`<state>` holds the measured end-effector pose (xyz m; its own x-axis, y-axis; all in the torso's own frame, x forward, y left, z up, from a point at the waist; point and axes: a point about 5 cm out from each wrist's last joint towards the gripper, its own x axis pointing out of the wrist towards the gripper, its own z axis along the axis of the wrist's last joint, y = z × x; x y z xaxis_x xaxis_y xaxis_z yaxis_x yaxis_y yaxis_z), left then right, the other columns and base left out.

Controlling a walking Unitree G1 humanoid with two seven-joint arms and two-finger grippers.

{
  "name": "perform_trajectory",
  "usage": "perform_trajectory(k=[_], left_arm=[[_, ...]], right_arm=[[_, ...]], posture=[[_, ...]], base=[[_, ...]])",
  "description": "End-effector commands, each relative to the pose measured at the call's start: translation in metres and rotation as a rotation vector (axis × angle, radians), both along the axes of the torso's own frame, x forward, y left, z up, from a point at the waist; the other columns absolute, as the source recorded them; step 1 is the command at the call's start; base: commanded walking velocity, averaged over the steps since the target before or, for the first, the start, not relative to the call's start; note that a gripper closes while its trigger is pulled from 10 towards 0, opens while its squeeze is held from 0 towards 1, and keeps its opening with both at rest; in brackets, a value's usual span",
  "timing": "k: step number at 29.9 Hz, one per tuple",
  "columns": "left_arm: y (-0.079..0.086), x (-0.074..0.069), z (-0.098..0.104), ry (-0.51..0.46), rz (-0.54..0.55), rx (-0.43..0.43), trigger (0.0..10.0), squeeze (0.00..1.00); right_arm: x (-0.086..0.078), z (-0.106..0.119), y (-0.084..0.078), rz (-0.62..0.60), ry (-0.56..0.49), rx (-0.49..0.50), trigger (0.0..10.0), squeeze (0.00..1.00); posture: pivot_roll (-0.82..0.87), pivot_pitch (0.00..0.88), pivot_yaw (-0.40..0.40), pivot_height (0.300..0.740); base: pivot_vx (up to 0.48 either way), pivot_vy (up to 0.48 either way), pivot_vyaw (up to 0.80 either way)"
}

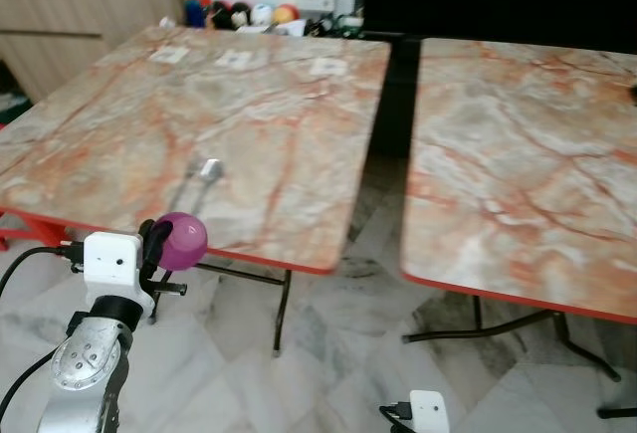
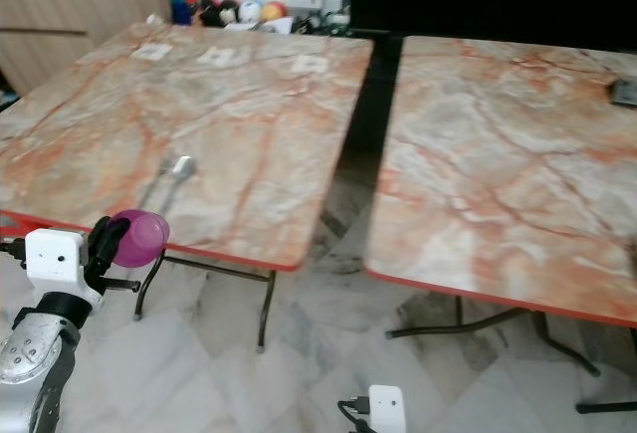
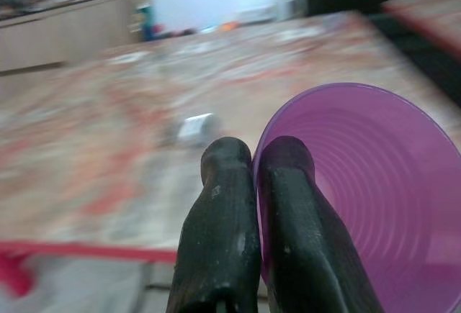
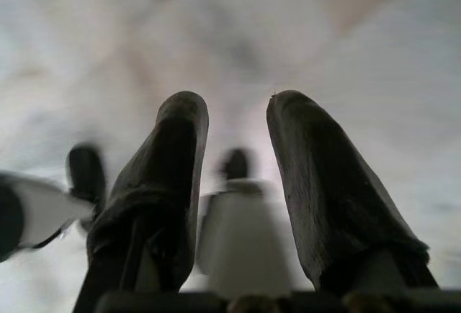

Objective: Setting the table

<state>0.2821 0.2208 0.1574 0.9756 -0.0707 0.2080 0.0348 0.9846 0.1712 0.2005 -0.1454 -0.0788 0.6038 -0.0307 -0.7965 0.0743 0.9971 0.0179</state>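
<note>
- Left claw point(image 3: 252, 183) pinches the rim of a translucent purple plastic cup point(image 3: 367, 198), ribbed inside, one finger in and one out, held before the near edge of the left table point(image 1: 119, 124); its mouth faces the wrist camera.
- A shiny metal spoon point(image 1: 202, 176) lies on the veined marble-pattern top, bowl end farthest.
- Right claw point(image 4: 234, 140) hangs spread over the pale floor point(image 1: 328, 353).

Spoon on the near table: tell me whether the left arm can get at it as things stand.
Probably not yet. The left gripper is shut on the purple cup, so its fingers are taken. The spoon lies bare just past the table edge, with nothing between.
</note>
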Motion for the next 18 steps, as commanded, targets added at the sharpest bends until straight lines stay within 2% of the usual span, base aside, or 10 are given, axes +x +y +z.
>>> perform_trajectory(k=[1,18], left_arm=[[0.0059,0.0008,0.0010,-0.006,0.013,0.012,10.0,0.00],[0.0074,0.0010,-0.0031,-0.021,0.022,0.005,10.0,0.00]], right_arm=[[-0.0006,-0.0004,0.0061,-0.005,0.004,0.018,10.0,0.00],[0.0093,0.0047,0.0011,0.049,-0.010,-0.015,10.0,0.00]], posture=[[0.07,0.082,0.026,0.740],[0.08,0.000,-0.004,0.740]], base=[[0.000,-0.469,0.00],[0.000,-0.469,0.00]])
